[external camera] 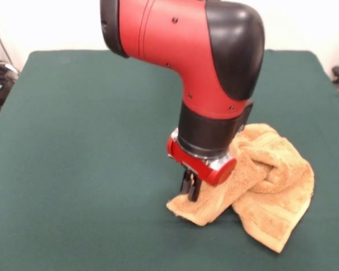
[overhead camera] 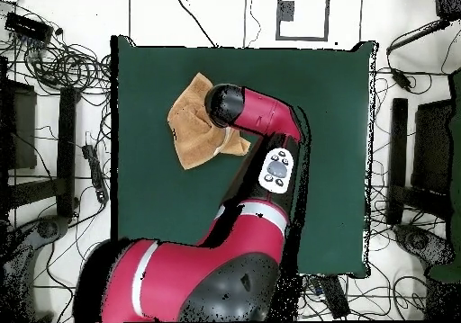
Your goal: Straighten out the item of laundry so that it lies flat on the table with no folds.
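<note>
Nearest you, the golden-orange towel (external camera: 271, 186) lies bunched and folded on the green table (external camera: 90, 141). The gripper (external camera: 190, 188) meets its near corner; its fingers are closed. Lifting could pile more folds.

A pale wall (external camera: 56, 22) rises behind the work area. From overhead, the white floor (overhead camera: 81, 4) is strewn with tangled black cables (overhead camera: 63, 63). Dark stands (overhead camera: 65, 148) flank both sides.

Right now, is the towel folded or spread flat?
Folded. The towel is bunched, with rolled layers overlapping on the table beside the gripper.
</note>
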You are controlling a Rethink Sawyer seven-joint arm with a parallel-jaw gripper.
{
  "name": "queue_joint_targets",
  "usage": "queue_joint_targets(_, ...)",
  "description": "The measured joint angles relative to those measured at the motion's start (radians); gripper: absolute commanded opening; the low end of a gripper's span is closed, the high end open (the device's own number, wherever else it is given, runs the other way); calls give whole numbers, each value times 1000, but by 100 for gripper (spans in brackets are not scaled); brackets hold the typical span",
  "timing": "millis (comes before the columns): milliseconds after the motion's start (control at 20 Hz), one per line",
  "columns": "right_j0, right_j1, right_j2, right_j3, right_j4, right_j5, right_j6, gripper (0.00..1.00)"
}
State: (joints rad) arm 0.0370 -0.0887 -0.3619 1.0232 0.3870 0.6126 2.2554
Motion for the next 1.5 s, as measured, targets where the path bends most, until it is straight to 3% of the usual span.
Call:
queue_joint_targets(150, 21, -33, -16, 32, -1, 43, 0, 0)
queue_joint_targets(600, 122, -202, -96, 110, -1, 336, 0, 0)
queue_joint_targets(750, 136, -234, -108, 123, -1, 366, 0, 0)
queue_joint_targets(1050, 146, -287, -127, 221, -1, 312, 0, 0)
queue_joint_targets(1500, 143, -294, -133, 400, 0, 182, 0, 0)
